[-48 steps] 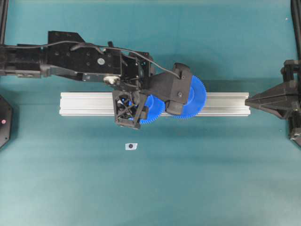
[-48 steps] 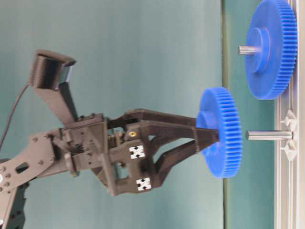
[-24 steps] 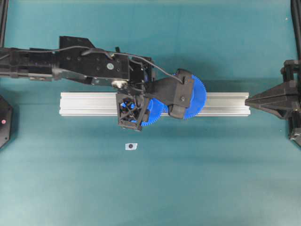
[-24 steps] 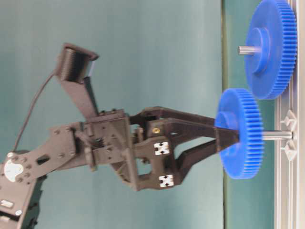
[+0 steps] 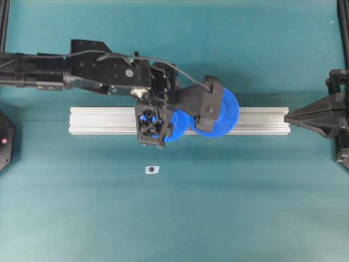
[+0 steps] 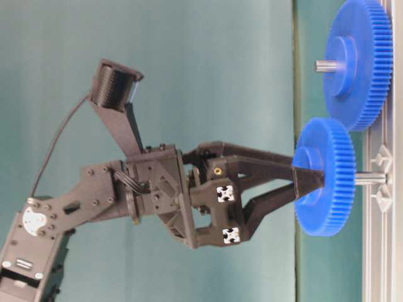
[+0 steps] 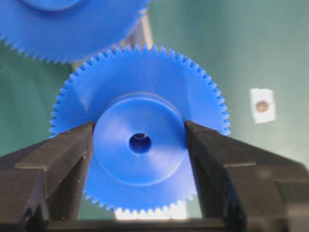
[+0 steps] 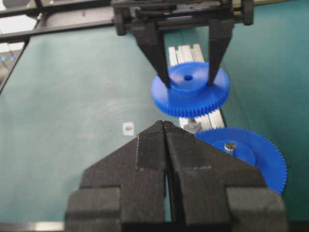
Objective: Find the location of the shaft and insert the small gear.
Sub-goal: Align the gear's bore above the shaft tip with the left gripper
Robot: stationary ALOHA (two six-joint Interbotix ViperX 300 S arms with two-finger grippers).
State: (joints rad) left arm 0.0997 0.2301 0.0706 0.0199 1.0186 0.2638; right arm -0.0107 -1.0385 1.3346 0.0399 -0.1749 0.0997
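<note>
While the left hand (image 7: 140, 145) clamps the small gear (image 7: 140, 140) by its raised hub, one finger on either side, the gear sits partway down the shaft (image 6: 370, 178), whose silvery end shows between gear and aluminium rail (image 5: 262, 121). The larger gear (image 6: 356, 63) stands just beside it, teeth near. The right hand (image 8: 165, 126) rests pressed closed, well apart at the tabletop (image 5: 218, 207) edge.
</note>
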